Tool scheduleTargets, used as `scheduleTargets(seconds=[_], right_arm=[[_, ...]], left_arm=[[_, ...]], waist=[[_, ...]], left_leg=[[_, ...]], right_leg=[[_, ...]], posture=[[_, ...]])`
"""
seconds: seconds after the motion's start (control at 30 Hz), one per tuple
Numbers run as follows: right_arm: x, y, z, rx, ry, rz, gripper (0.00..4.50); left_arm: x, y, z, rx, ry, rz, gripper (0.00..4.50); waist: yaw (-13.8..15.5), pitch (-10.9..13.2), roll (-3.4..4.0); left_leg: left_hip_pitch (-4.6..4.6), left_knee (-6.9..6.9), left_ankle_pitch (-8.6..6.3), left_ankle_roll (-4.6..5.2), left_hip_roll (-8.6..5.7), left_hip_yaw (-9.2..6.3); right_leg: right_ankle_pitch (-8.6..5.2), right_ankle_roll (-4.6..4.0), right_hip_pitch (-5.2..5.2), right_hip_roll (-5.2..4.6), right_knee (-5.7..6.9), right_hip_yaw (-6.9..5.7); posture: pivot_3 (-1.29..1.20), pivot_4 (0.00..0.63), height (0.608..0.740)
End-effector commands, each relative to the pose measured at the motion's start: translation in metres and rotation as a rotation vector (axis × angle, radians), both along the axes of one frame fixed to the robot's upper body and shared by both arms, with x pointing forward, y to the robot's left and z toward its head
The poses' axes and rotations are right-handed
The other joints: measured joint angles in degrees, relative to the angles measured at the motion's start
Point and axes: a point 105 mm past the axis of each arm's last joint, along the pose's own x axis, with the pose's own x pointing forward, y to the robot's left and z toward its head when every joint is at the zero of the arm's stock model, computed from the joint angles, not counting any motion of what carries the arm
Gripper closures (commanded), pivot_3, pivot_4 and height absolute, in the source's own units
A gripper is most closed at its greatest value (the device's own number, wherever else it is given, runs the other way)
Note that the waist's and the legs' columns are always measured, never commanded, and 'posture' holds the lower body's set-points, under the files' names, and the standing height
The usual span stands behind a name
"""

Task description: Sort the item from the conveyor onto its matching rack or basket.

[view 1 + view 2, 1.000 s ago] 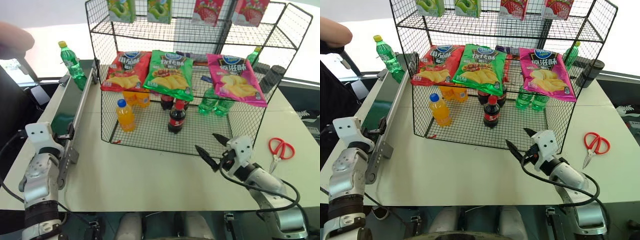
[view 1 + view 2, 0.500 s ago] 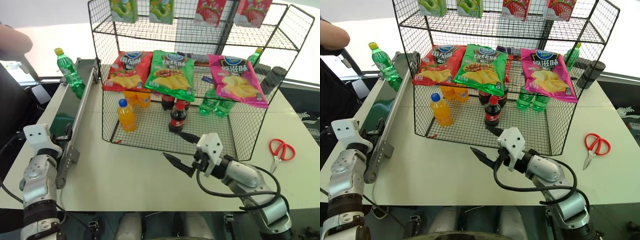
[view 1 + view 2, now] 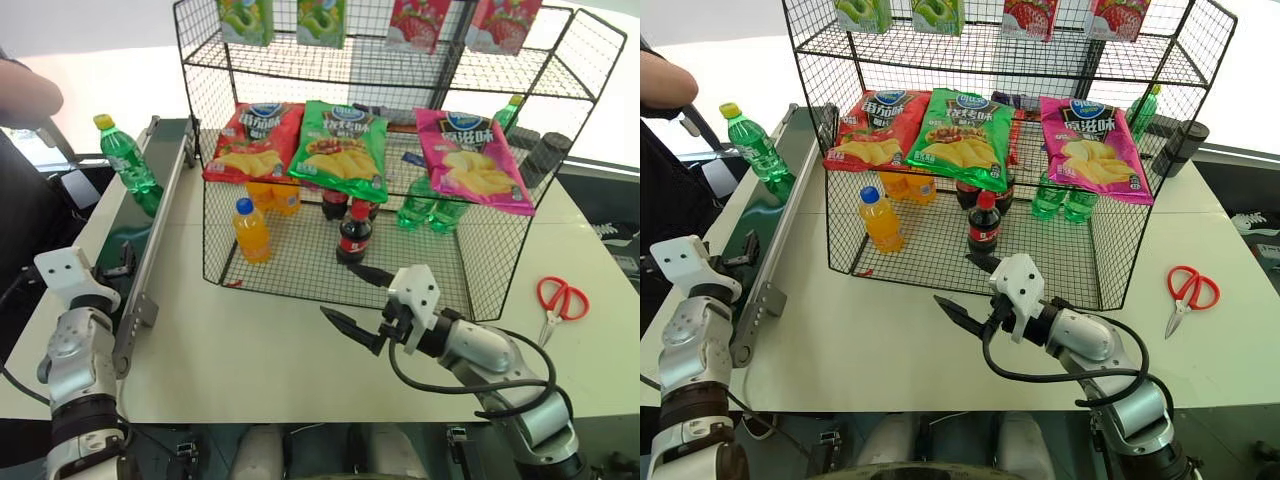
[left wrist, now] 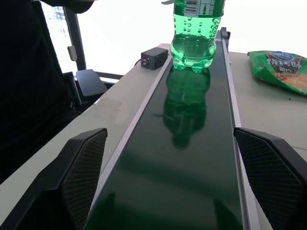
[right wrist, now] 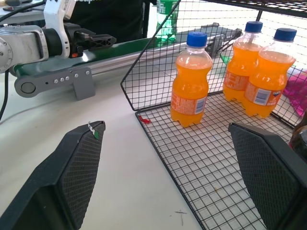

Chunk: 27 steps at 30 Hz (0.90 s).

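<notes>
The task looked barely begun: the bottle (image 3: 124, 158) stood upright on the conveyor (image 4: 187, 158), well left of the rack (image 3: 440, 270), untouched; the left gripper (image 4: 177, 182), fingers apart, waited down-belt; the right gripper (image 3: 360, 300), also spread and empty, hung before the rack.

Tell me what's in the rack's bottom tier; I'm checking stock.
In the rack: three orange drinks, a cola with another behind, and green bottles at the right. The hanging chip bags cover the rear bottles' tops, so the count is uncertain.
</notes>
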Motion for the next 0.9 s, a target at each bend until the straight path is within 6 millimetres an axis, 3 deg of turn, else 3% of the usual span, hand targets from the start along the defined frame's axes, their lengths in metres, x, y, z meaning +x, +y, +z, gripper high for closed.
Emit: scheduleTargets(seconds=[0.03,0.9], right_arm=[[-0.004,0.004,0.010,0.032,-0.028,0.022,0.20],[-0.004,0.003,0.010,0.040,-0.023,0.019,0.20]], left_arm=[[0.000,0.007,0.018,0.012,-0.073,0.023,0.00],[0.001,0.007,0.029,0.035,-0.117,0.032,0.00]], waist=[[0.0,0.0,0.00],[0.0,0.0,-0.01]], left_leg=[[0.00,0.00,0.00,0.00,0.00,0.00],[0.00,0.00,0.00,-0.01,0.01,-0.01]], right_leg=[[0.00,0.00,0.00,0.00,0.00,0.00],[0.00,0.00,0.00,0.00,0.00,-0.01]], posture=[[0.00,0.150,0.740],[0.00,0.150,0.740]])
